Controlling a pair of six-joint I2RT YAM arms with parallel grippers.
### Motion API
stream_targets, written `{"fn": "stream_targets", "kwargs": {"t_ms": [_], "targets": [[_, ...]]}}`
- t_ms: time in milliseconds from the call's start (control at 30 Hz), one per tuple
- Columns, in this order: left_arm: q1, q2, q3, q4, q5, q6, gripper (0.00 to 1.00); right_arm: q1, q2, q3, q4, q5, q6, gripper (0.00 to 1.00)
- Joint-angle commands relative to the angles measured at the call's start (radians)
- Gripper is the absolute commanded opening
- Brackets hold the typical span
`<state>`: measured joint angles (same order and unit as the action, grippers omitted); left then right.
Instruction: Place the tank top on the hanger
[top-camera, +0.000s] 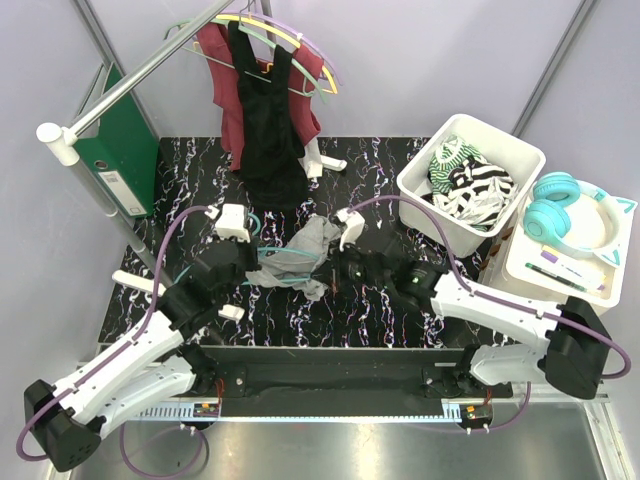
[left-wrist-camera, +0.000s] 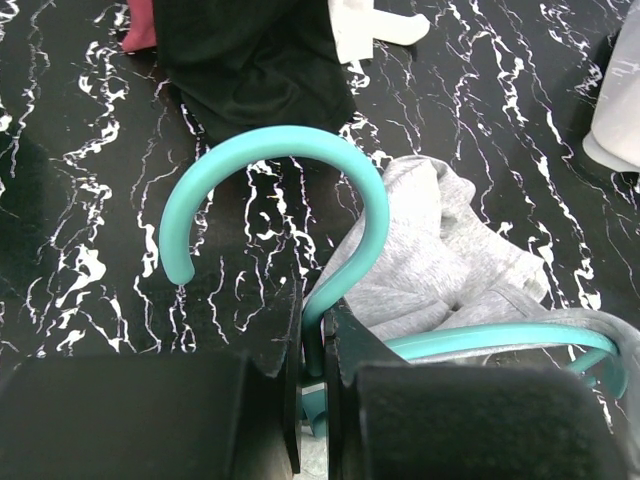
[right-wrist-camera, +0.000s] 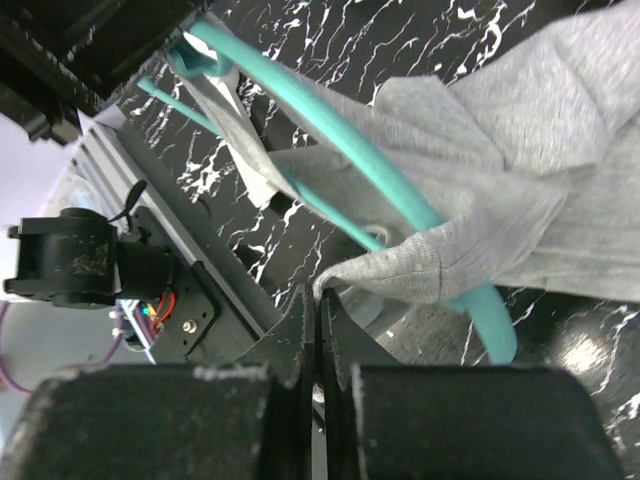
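On my overhead feed the white bin of striped cloth is my reference. The tank top is held up crumpled above the black marbled table, to the left of the bin and slightly nearer to the arm bases. The hanger is with it, farther from the bin, and its teal arms run into the grey fabric.

The left gripper is on the side of the tank top away from the bin. In its wrist feed the left gripper has its fingers clamped tight on the neck of the hanger. The hook curls up and away above them, and the tank top is bunched just beside it.

The right gripper sits between the tank top and the bin. Its wrist feed shows the right gripper with fingers pressed almost together, pinching a folded edge of the tank top. One arm of the hanger passes through the fabric there, and grey cloth is draped over it.

Left of the bin and farther back, a black top hangs over a maroon top.
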<state>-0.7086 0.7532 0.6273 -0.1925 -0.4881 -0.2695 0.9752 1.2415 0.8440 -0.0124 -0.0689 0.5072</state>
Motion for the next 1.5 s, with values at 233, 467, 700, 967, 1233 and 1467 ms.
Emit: {"fn": "stream_targets", "kwargs": {"t_ms": [233, 467, 700, 967, 1233, 1467], "targets": [[0.001, -0.041, -0.018, 0.086, 0.155, 0.018, 0.00, 0.005, 0.101, 0.239, -0.090, 0.041, -0.174, 0.00], [0.001, -0.025, -0.017, 0.125, 0.308, 0.061, 0.00, 0.006, 0.133, 0.311, -0.136, -0.077, -0.209, 0.00], [0.003, -0.015, -0.011, 0.140, 0.295, 0.059, 0.00, 0.005, 0.098, 0.316, -0.205, -0.060, -0.243, 0.67], [0.041, -0.021, -0.015, 0.160, 0.351, 0.044, 0.00, 0.005, -0.043, 0.282, -0.294, 0.099, -0.295, 1.00], [0.106, -0.057, -0.014, 0.188, 0.451, 0.010, 0.00, -0.013, -0.158, 0.169, -0.308, 0.012, -0.345, 1.00], [0.104, -0.081, -0.011, 0.177, 0.456, 0.004, 0.00, -0.013, -0.157, 0.098, -0.301, -0.019, -0.351, 0.93]]}}
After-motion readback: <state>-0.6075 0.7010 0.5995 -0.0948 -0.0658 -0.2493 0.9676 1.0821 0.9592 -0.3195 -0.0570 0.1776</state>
